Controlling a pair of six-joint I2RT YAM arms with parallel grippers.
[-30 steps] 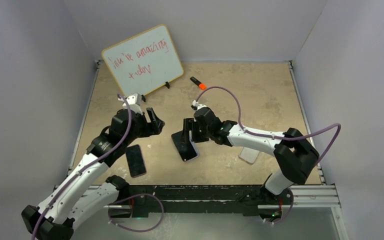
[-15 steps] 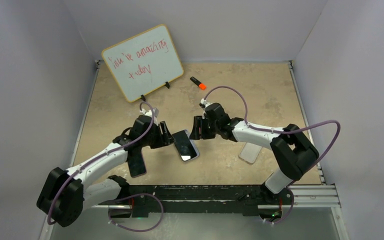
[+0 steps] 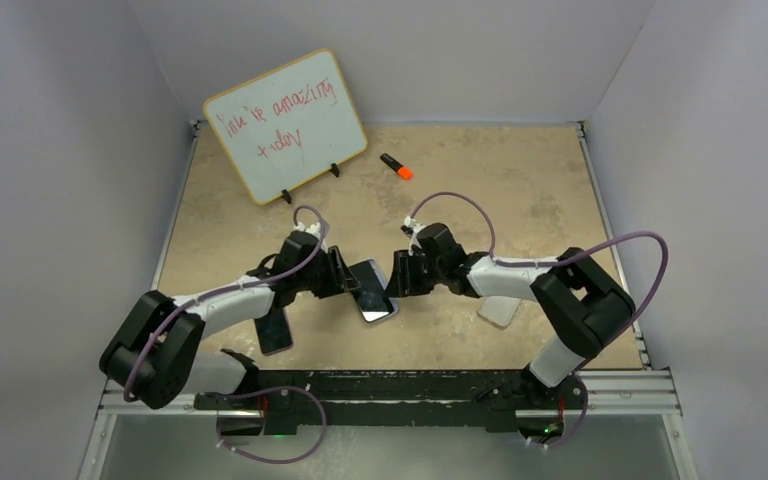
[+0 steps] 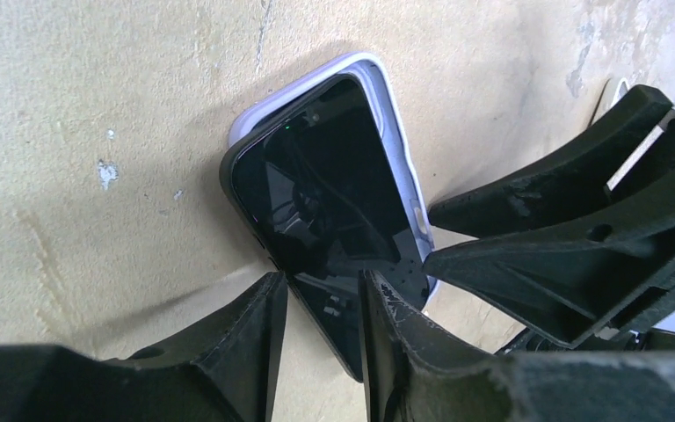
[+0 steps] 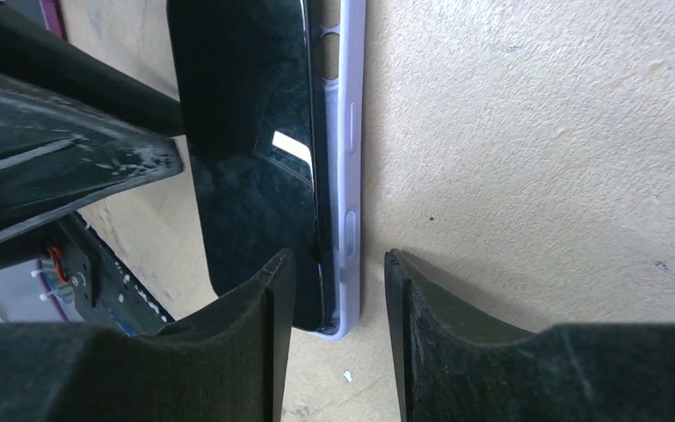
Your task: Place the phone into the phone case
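Note:
A black phone point(image 3: 372, 295) lies tilted on a pale lilac case point(image 3: 389, 311) at mid-table, its right edge down in the case and its left edge raised. My left gripper point(image 3: 348, 283) is at the phone's left side. In the left wrist view the phone point(image 4: 316, 202) runs between the narrow jaws of that gripper point(image 4: 321, 294) and is not gripped, with the case point(image 4: 395, 132) behind it. My right gripper point(image 3: 400, 280) straddles the right edge. In the right wrist view one finger of this gripper point(image 5: 334, 272) overlaps the phone point(image 5: 246, 132), and the other stands apart from the case point(image 5: 352, 176).
A second dark phone point(image 3: 273, 330) lies under my left forearm. A clear case point(image 3: 498, 310) lies by my right arm. A whiteboard point(image 3: 285, 125) stands at the back left. An orange-tipped marker point(image 3: 395, 166) lies behind the grippers.
My left arm has swung down and right from the second phone to the central phone and narrowed its jaws. My right gripper has lowered to the right edge of the case.

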